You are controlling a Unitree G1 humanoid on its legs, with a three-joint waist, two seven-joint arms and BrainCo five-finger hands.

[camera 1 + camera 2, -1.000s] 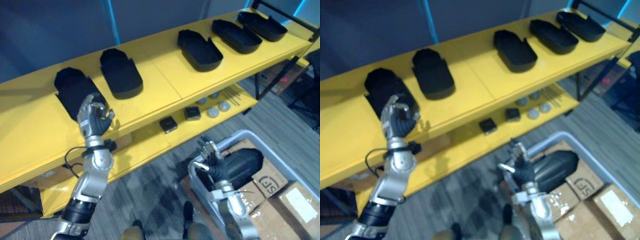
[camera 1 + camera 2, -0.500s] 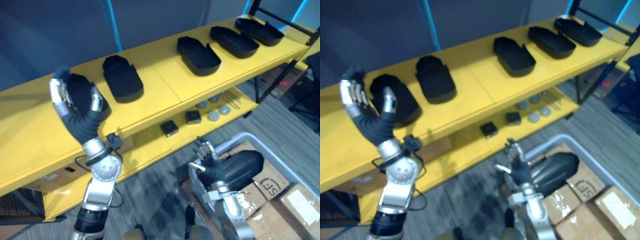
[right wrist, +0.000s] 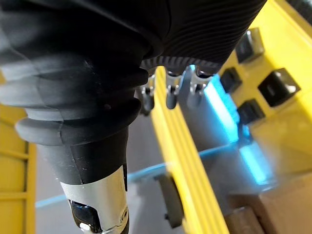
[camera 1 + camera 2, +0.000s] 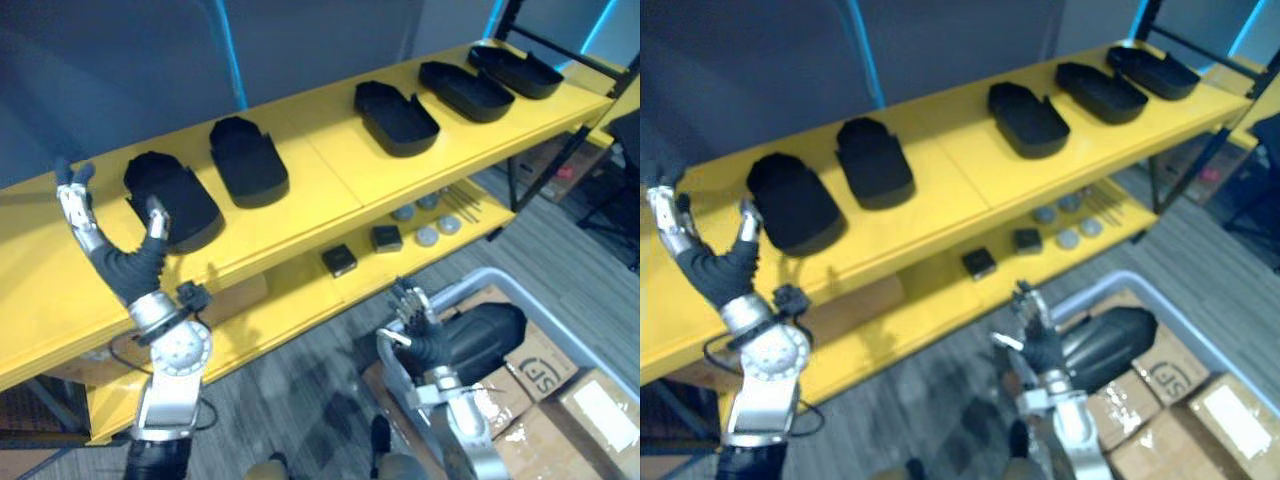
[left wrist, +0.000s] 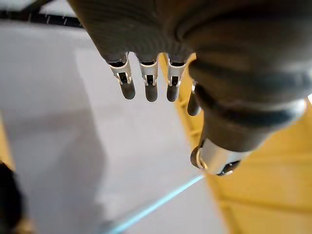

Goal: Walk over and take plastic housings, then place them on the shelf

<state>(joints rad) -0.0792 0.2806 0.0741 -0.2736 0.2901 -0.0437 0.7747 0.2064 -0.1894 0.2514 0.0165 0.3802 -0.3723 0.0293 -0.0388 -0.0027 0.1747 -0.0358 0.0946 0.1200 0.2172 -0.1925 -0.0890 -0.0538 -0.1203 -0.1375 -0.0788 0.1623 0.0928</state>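
Note:
Several black plastic housings lie in a row on the yellow shelf's (image 4: 330, 190) top board. The leftmost housing (image 4: 172, 198) rests flat there. My left hand (image 4: 125, 268) is raised just left of it, open, fingers spread and thumb close to its rim, holding nothing. In the left wrist view its fingers (image 5: 148, 85) point straight out. Lower down, my right hand (image 4: 425, 340) hangs open beside another black housing (image 4: 488, 335), which lies in a grey bin (image 4: 465, 282) on the floor.
The shelf's lower board carries two small black boxes (image 4: 338, 260) and several grey discs (image 4: 425, 225). Cardboard boxes (image 4: 590, 400) sit in and beside the bin. A black frame post (image 4: 560, 150) stands at the shelf's right end.
My left hand has let go of the leftmost housing, which now lies flat on the shelf. The hand opened and drew back to the left. My right hand stayed low by the bin.

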